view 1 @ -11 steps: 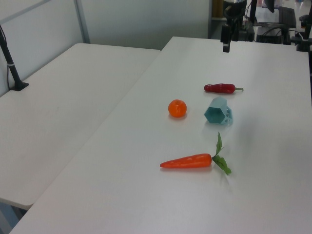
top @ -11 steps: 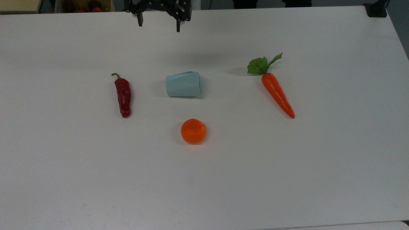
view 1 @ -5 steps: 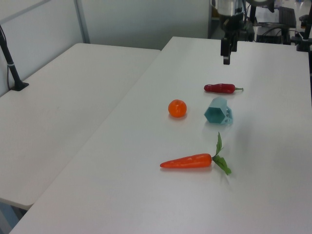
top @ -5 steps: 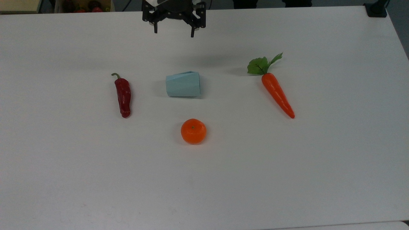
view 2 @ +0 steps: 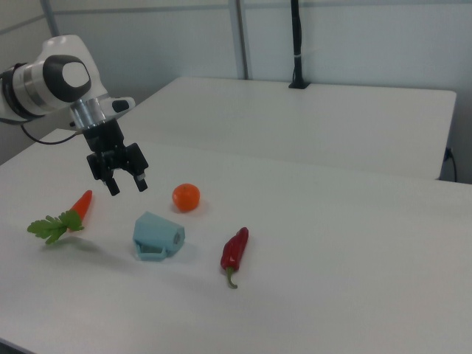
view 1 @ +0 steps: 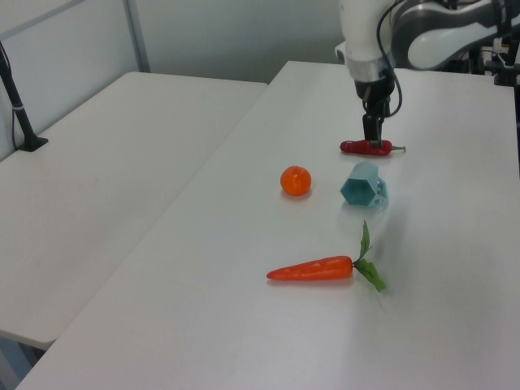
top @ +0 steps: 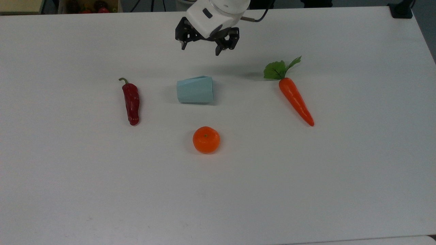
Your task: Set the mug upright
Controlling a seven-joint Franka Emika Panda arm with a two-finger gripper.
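Approach step: claw (top: 201,50) spread, empty, hanging above table (top: 340,170) just beyond mug (top: 195,90). Mug on its side betw. chilli (top: 131,103) & carrot (top: 295,101). Next: descend, grip rim, tip up.

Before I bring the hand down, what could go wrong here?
The pale blue faceted mug lies on its side, so the open hand could roll it instead of gripping it. A pushed mug might hit the round orange fruit or dark red chili pepper. Its handle lies against the white table, awkward to reach.
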